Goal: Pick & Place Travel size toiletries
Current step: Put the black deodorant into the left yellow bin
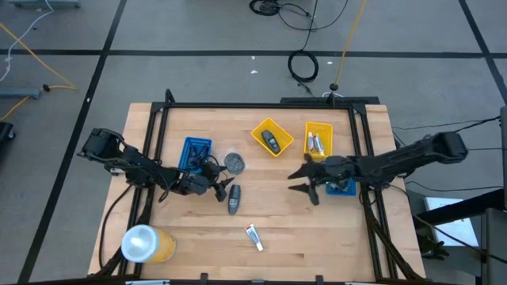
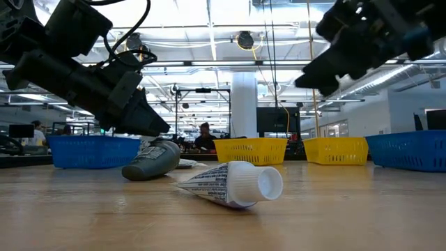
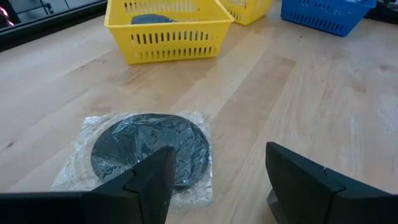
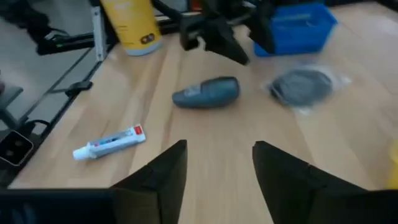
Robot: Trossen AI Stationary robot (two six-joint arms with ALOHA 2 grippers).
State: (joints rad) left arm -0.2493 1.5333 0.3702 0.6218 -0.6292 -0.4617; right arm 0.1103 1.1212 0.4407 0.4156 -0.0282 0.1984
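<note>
A dark oblong bottle (image 1: 234, 200) lies on its side on the wood, and a grey disc in clear wrap (image 1: 234, 163) lies flat just beyond it. A silvery-white tube (image 1: 253, 236) lies nearer the near edge. My left gripper (image 1: 223, 190) hovers open between bottle and disc; in its wrist view the disc (image 3: 149, 152) lies just ahead of its fingers (image 3: 155, 180). My right gripper (image 1: 295, 181) is open above bare wood right of centre, facing the bottle (image 4: 208, 93), the disc (image 4: 301, 86) and the tube (image 4: 109, 143). In the low view the tube (image 2: 233, 183) lies in front of the bottle (image 2: 153, 160).
Two yellow trays (image 1: 272, 137) (image 1: 318, 139) stand toward the far edge, one holding a dark bottle, the other tubes. One blue tray (image 1: 196, 152) is beside my left arm, another (image 1: 342, 188) under my right arm. A yellow canister (image 1: 146, 244) stands at the near left corner.
</note>
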